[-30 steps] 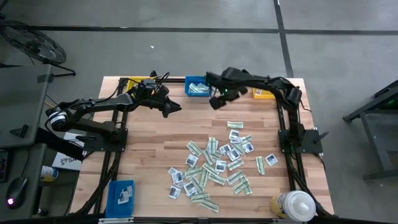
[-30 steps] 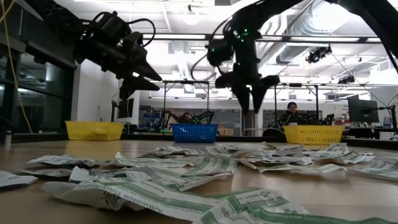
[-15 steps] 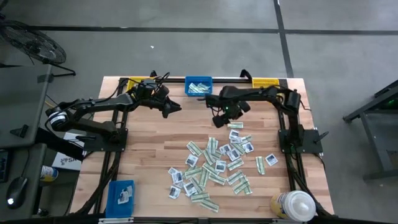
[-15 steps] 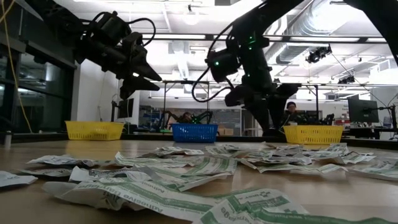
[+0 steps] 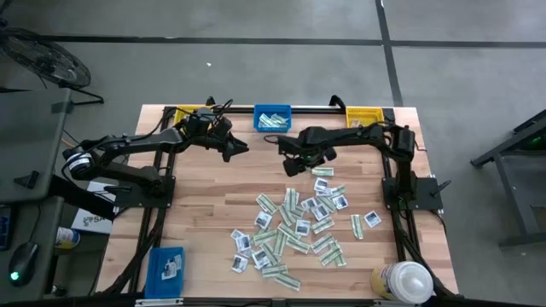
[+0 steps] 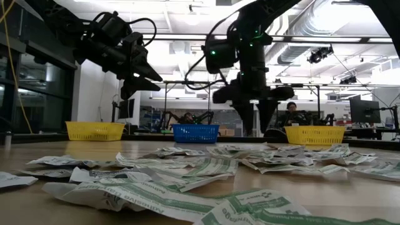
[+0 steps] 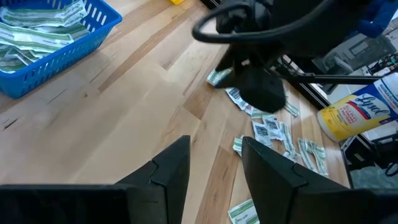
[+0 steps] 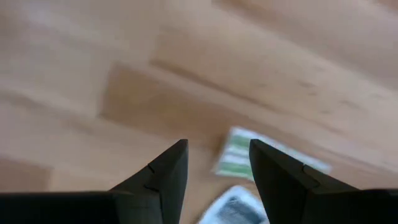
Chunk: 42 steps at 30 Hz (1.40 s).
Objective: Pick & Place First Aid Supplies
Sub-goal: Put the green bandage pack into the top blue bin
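A bottle (image 5: 403, 281) with a white cap stands at the near edge of the wooden surface (image 5: 205, 213), and a blue bin (image 5: 167, 267) sits at the near left corner. Past them, the packets (image 5: 299, 223) lie loose in a heap — white squares and green strips, flat on the wood. Just beyond the heap's far edge, the right gripper (image 5: 291, 168) hangs low over the wood, its jaws apart with nothing between them; a green packet (image 8: 239, 155) lies just ahead of it. The left gripper (image 5: 242, 148) waits up in the air farther left, jaws apart and empty too. At the far edge sit a yellow bin (image 5: 182, 113), a blue bin with packets inside (image 5: 271, 118) and another yellow bin (image 5: 368, 113).
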### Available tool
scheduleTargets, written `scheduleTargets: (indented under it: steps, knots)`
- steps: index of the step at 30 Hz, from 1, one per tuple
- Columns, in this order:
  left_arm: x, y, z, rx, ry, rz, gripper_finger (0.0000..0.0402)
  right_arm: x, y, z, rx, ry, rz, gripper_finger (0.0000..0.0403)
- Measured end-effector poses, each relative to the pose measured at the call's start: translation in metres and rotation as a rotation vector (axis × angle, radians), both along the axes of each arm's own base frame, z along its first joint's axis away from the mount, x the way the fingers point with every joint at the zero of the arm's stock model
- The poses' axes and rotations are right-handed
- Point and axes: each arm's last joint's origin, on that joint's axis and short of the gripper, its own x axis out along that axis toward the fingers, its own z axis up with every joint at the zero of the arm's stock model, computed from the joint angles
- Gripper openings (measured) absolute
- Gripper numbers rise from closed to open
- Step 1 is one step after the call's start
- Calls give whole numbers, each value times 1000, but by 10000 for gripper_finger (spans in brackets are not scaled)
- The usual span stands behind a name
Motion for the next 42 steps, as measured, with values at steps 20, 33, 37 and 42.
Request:
scheduleTargets:
  steps: [20,33,37,42]
  knots:
    - [0,-1,0,-1,-4,-25,145,-12,18,-34,14,69,-94,165]
    - [0,-1,0,-1,-4,-26,145,-22,12,-53,49,14,-107,138]
    - [0,-1,0,-1,-4,-26,145,-22,10,-54,56,3,-100,103]
    - [0,-1,0,-1,-3,-26,145,-21,9,-54,51,-5,-76,53]
